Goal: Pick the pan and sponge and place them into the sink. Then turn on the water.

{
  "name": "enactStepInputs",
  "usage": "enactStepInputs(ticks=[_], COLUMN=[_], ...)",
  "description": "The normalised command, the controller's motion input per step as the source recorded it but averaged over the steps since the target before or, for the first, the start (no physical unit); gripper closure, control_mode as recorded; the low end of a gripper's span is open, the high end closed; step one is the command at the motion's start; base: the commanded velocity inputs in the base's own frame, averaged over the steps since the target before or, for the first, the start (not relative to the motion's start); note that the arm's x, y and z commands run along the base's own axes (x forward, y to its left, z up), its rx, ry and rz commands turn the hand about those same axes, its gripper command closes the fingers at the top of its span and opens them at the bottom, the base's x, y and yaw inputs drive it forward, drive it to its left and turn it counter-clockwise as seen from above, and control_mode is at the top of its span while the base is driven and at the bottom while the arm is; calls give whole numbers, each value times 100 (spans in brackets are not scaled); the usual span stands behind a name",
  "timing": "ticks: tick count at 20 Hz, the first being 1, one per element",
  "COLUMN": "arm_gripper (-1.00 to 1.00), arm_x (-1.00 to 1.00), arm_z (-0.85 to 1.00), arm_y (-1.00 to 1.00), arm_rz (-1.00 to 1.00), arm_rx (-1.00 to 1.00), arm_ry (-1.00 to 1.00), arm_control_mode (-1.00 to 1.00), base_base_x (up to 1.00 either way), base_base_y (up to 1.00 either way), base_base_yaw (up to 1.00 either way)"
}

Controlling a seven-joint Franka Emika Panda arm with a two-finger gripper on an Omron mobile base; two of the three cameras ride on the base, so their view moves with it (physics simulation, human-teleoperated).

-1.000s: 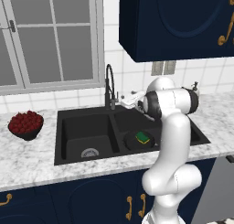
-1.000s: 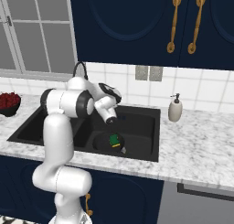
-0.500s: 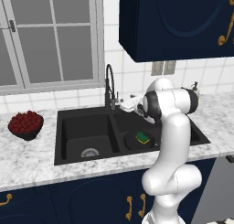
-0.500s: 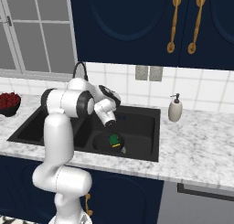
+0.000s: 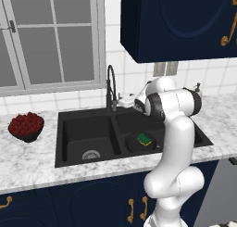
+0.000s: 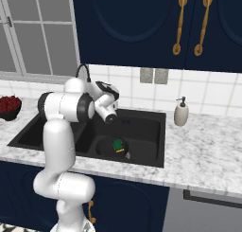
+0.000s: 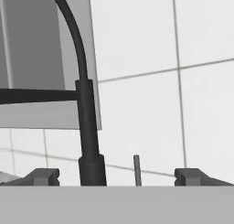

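The end effector (image 7: 118,177) stands with its jaws wide and nothing between them. From the hand view its two fingertips (image 7: 43,176) frame the lower stem of the faucet (image 7: 87,127), with a thin upright lever (image 7: 136,170) just to the right of the stem, in the gap ahead. In the left base view the end effector (image 5: 124,101) sits just beside the faucet (image 5: 111,89), at the back rim of the sink (image 5: 88,114).

Over the last second very little has shifted. The arm holds nearly the same pose, and the hand has only crept a touch closer to the faucet. The pan (image 5: 134,142) lies in the right basin with the sponge (image 5: 146,139) resting on it, exactly as before; from the right base view, the sponge (image 6: 118,145) sits near the middle of the pan (image 6: 105,148).

This suggests both placements are done and only the water is left. No stream falls from the spout yet. The next move probably calls for a short, careful nudge on the lever, as it is slim and easy to miss.
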Motion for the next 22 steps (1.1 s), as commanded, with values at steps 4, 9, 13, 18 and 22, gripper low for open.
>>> enactStepInputs(ticks=[4,9,13,18,22], arm_gripper=[-100,-100,-100,-100,-100], arm_x=[4,22,18,26,41], arm_z=[-2,-25,-38,-14,0], arm_y=[11,9,-14,-13,0], arm_rz=[0,0,0,0,0], arm_rx=[0,0,0,0,0], arm_ry=[0,-17,-14,0,4], arm_control_mode=[-100,-100,-100,-100,-100], base_base_x=[0,0,0,0,0], base_base_y=[0,0,0,0,0], base_base_yaw=[0,0,0,0,0])
